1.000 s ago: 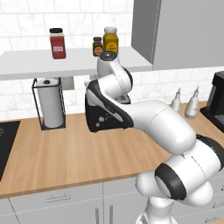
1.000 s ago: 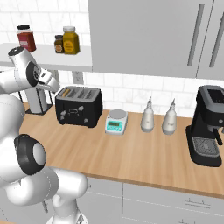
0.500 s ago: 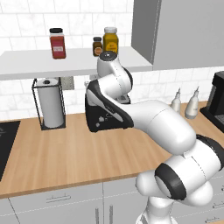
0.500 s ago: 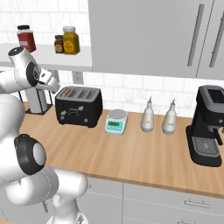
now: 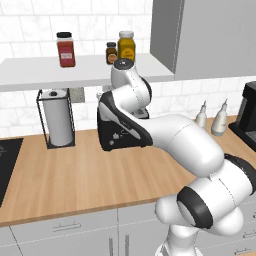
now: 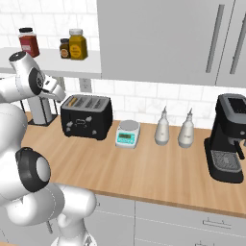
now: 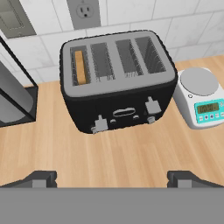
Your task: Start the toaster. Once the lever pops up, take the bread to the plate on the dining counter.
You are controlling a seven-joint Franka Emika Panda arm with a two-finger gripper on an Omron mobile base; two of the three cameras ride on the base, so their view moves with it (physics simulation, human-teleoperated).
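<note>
toaster [image 7: 118, 83] between paper towel stand [image 7: 13, 94] and scale [image 7: 202, 97], tool [image 7: 111, 178] wide apart above

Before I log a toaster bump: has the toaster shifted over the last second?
No. In the right base view the toaster sits just left of the scale, as before.

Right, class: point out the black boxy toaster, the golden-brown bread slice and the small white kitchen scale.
black boxy toaster [image 7: 124, 107]: hand view, front face.
golden-brown bread slice [image 7: 79, 67]: hand view, top edge in slot.
small white kitchen scale [image 7: 199, 82]: hand view, round pan.
</note>
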